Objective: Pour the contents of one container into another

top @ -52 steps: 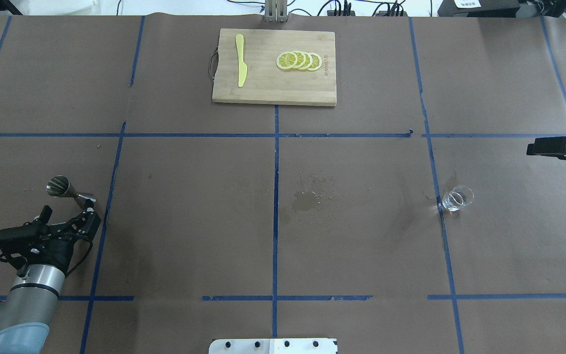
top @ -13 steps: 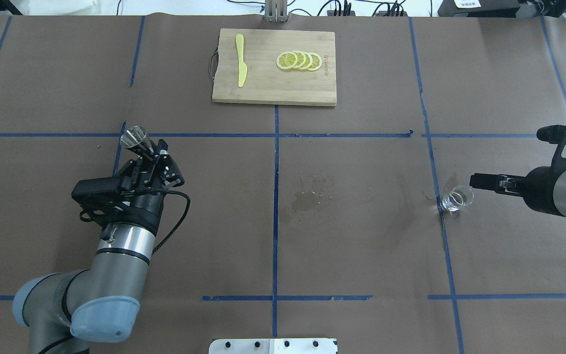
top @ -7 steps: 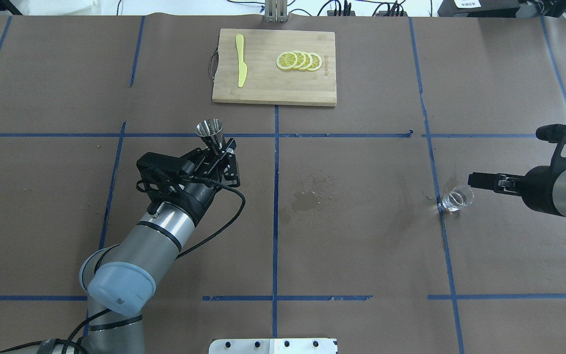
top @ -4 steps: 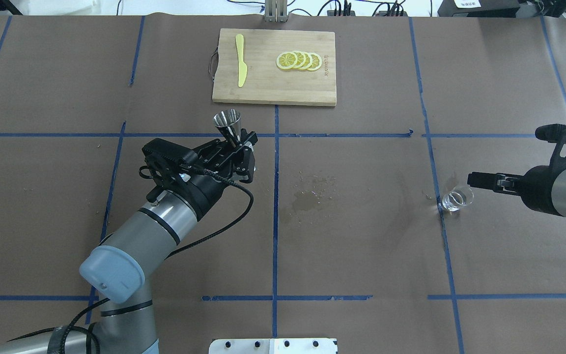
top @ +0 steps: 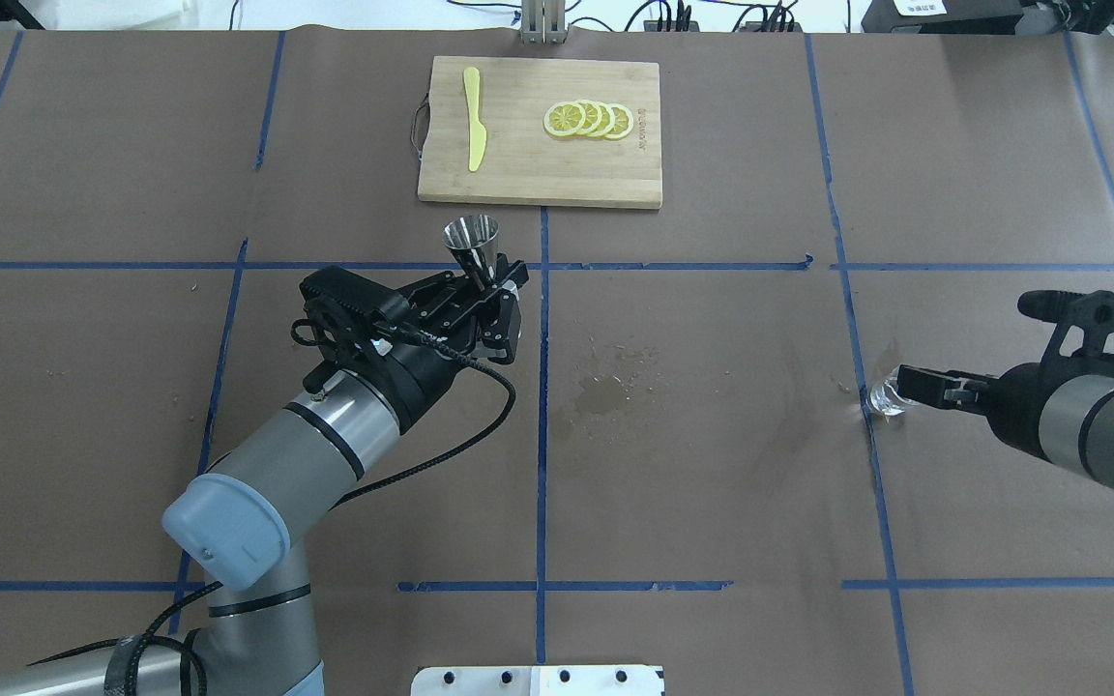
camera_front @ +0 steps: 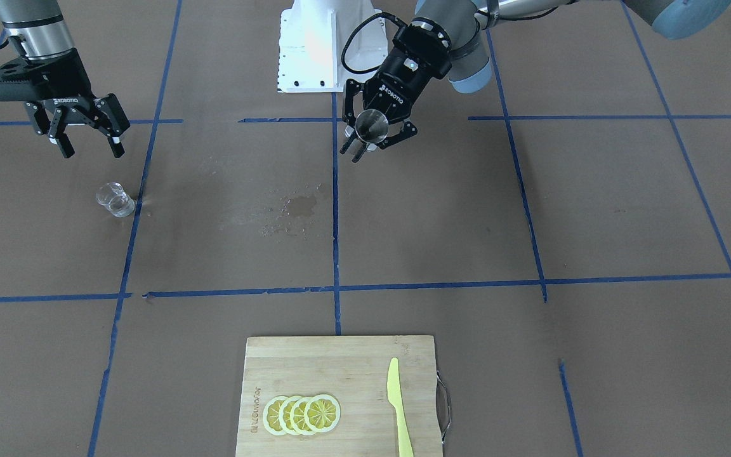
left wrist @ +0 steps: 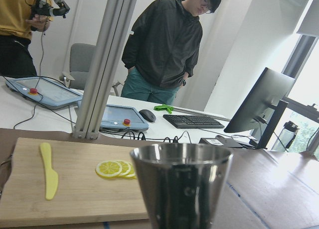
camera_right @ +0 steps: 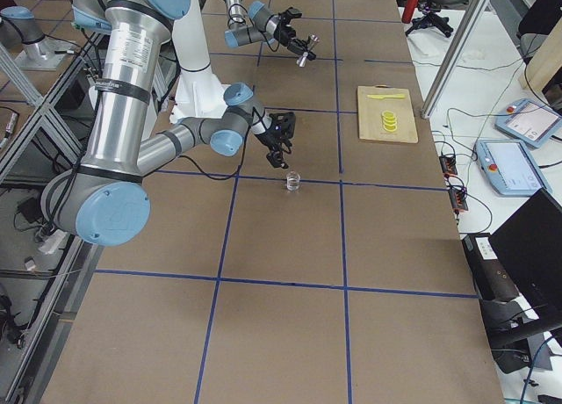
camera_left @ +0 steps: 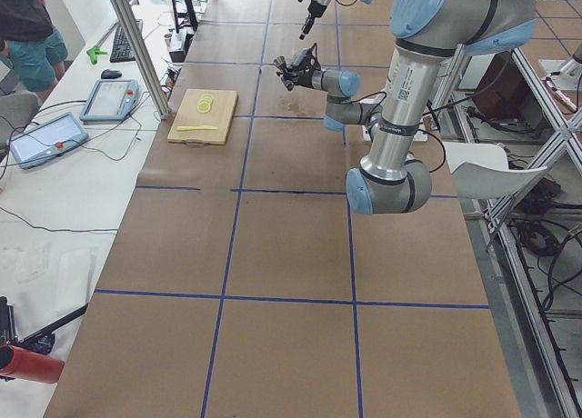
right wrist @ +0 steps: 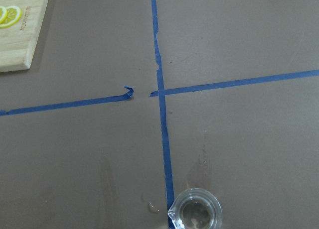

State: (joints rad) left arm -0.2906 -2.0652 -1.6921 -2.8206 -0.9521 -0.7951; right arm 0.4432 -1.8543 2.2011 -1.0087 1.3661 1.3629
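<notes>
left pincer [camera_front: 375, 141] has carried the jigger [camera_front: 370, 124] rightward, pinched upright, mouth up; right pincer [camera_front: 92, 152] spread near beaker [camera_front: 115, 199].

A robotics lab — the table [top: 712, 483] under the left gripper [top: 494, 282] is papered brown and gridded with blue tape [top: 542, 435]. Beyond that claw stand an aluminium post [left wrist: 107, 64], teach pendants [left wrist: 119, 118], a keyboard [left wrist: 193, 121], a monitor [left wrist: 259, 102] and two standing people [left wrist: 164, 45].
</notes>
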